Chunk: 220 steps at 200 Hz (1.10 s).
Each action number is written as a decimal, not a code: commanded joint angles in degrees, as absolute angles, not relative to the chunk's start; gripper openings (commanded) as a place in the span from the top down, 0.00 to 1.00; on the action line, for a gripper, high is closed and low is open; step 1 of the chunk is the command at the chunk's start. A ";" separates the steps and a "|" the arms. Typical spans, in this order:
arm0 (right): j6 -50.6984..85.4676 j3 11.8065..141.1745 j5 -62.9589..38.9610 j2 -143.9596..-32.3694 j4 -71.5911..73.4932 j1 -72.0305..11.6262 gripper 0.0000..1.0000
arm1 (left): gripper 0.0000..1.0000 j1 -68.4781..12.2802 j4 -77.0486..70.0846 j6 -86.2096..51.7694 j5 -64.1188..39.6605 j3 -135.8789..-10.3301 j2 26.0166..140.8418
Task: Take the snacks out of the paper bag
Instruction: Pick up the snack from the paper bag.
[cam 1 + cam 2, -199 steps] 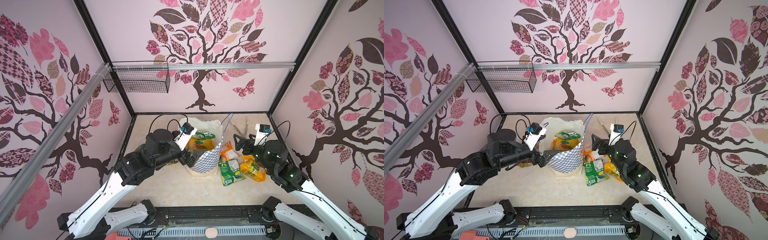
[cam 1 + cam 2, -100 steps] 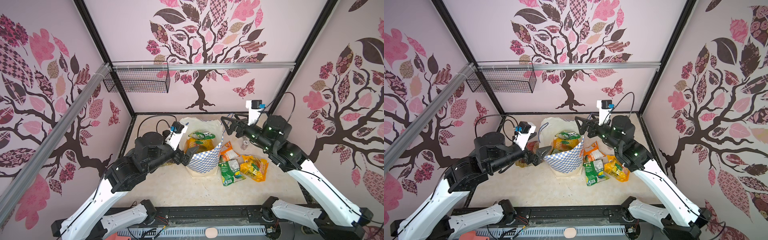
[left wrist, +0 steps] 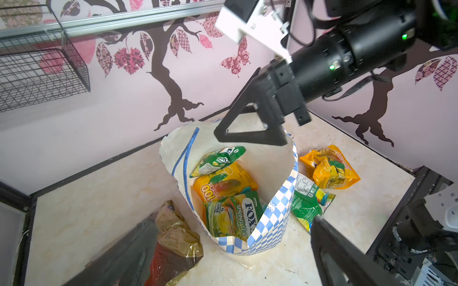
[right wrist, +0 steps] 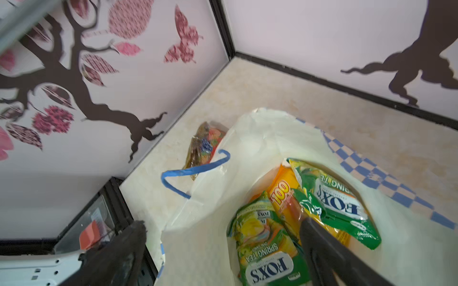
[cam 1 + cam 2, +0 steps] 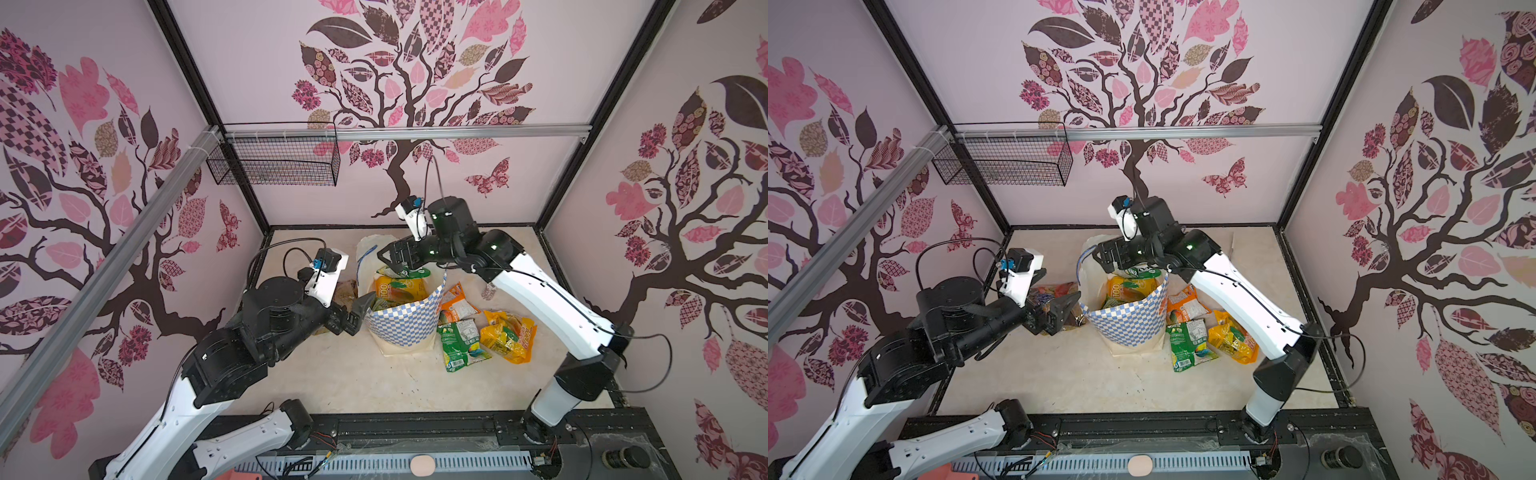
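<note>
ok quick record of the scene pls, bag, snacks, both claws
bag: upright, mouth open
inside bag: top green packet, big orange packet, spring tea packet
out, right side: small orange packet, green packet, yellow packet
out, left side: brown-red packet
right claw: open, empty, over bag mouth
left claw: open, empty, beside bag
task: unfinished

Right gripper (image 5: pixel 394 262) above paper bag (image 5: pixel 401 328) mouth, jaws spread wide; left gripper (image 5: pixel 358 316) just beside bag, jaws likewise spread.
</note>
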<state>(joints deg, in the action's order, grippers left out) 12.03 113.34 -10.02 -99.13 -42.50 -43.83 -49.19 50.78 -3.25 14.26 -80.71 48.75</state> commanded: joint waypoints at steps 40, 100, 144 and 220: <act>8.01 121.33 -6.78 -112.27 -55.11 -43.46 0.00 | 0.02 -49.40 54.39 -4.66 16.42 -80.20 47.36; 7.73 118.08 -8.00 -118.95 -53.88 -43.43 0.00 | 0.02 -49.45 54.42 -4.40 16.22 -80.20 47.72; 8.14 112.81 -8.02 -121.21 -51.74 -43.45 0.01 | 0.02 -49.46 54.43 -4.31 16.11 -79.98 47.79; 8.00 108.39 -4.66 -125.26 -51.46 -43.45 0.01 | 0.04 -49.40 54.41 -3.78 14.21 -80.29 48.85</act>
<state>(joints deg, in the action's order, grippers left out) 8.56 108.90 -6.50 -122.08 -51.09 -43.38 -49.19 54.65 -4.29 15.53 -80.73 48.16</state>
